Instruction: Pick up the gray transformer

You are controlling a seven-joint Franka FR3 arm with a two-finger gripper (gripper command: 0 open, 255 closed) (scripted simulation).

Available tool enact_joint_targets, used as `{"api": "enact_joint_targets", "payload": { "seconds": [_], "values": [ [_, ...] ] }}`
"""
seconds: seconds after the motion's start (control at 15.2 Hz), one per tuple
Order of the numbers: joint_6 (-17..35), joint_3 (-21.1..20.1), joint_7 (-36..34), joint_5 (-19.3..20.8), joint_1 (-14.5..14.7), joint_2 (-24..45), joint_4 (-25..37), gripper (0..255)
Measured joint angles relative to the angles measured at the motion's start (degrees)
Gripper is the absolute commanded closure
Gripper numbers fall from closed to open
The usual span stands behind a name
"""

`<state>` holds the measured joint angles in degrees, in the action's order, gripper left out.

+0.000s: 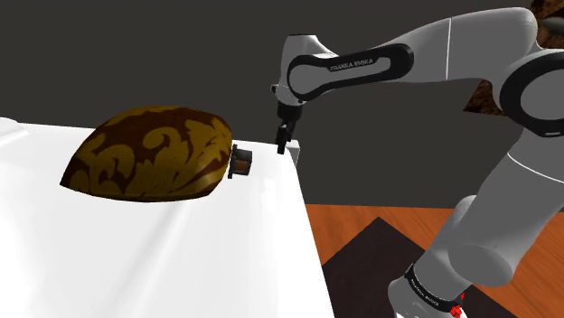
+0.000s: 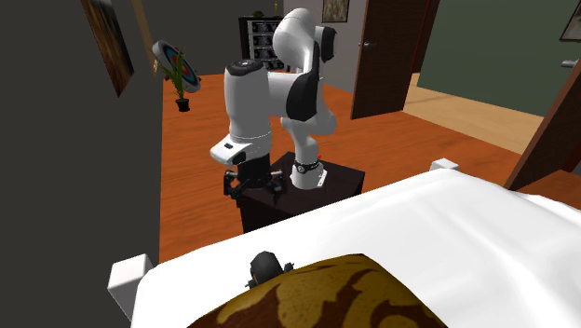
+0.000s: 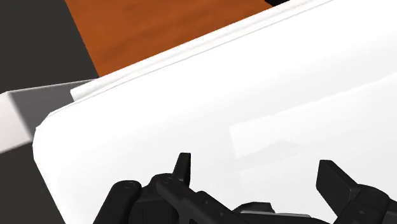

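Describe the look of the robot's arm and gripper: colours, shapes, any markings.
The arm has rounded white links with dark joint bands; one link bears dark lettering, and a red mark sits near its base. The gripper is black, with two fingers.

I'm seeing a smooth white cloth sheet with soft folds, and a pillow in brown fabric with a faintly shiny gold pattern. The floor is polished orange wood. The arm has a glossy white shell. The gripper and transformer read matt and dark.
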<state>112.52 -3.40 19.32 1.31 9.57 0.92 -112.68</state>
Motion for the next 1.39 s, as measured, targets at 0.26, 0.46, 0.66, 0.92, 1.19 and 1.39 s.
{"api": "enact_joint_targets", "payload": {
  "seconds": [0.26, 0.46, 0.66, 0.92, 1.19, 1.39],
  "values": [
    [2.1, -1.1, 3.7, 1.3, 1.2, 7.5, 6.8, 0],
    [3.1, -2.3, 5.8, 2.4, 2.4, 12.3, 11.6, 0],
    [3.6, -3.2, 8.0, 3.8, 3.6, 18.1, 17.9, 0],
    [5.5, -3.4, 8.7, 4.4, 4.0, 20.5, 18.6, 0],
    [8.2, -3.3, 8.6, 4.6, 4.0, 21.5, 16.9, 0],
    [8.5, -3.3, 8.5, 4.7, 4.0, 21.8, 16.9, 255]
  ]
}}
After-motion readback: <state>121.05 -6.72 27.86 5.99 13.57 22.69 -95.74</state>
